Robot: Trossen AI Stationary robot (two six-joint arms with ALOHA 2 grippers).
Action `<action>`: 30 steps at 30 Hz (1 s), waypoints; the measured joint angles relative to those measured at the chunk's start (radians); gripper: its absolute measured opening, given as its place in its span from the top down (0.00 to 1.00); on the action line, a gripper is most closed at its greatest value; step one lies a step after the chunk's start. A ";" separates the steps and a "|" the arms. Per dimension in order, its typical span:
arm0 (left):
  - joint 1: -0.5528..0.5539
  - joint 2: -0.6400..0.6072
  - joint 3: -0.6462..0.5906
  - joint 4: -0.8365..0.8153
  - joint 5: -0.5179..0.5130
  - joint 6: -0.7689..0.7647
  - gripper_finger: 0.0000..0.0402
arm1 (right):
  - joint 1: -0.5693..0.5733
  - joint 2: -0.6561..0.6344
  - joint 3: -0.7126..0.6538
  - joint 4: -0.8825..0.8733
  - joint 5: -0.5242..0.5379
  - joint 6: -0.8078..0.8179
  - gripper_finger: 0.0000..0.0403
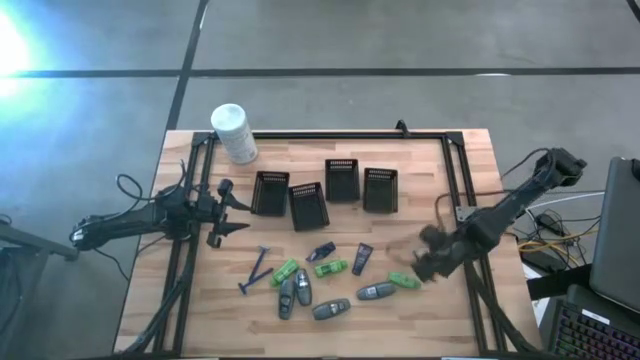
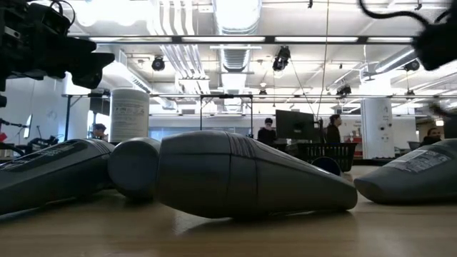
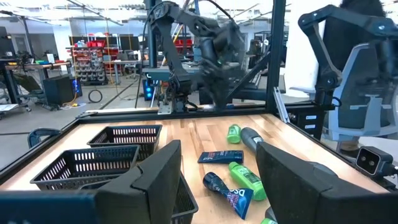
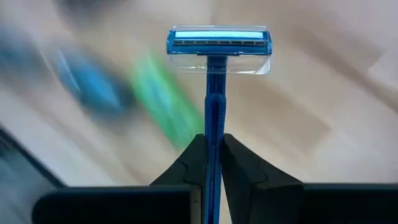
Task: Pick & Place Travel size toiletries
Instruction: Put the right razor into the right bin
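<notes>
A thin blue razor [image 4: 214, 112], clear-capped head up, sits clamped in our right pincer [image 4: 213, 163] above the wooden counter [image 1: 440, 170], near its right edge. Our left pincer [image 1: 232, 209] hangs partly open beside four slatted black baskets [image 1: 326, 189].

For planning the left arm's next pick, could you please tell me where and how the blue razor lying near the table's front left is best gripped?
Grip the blue razor across its thin handle, mid-length, coming straight down from above. It lies flat against another blue razor, but the open left tool could probably close across the handle's narrow width.
</notes>
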 joint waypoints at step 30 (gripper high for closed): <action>0.000 0.000 0.000 0.000 0.000 0.000 0.47 | -0.989 0.192 0.001 0.387 -0.132 -0.374 0.94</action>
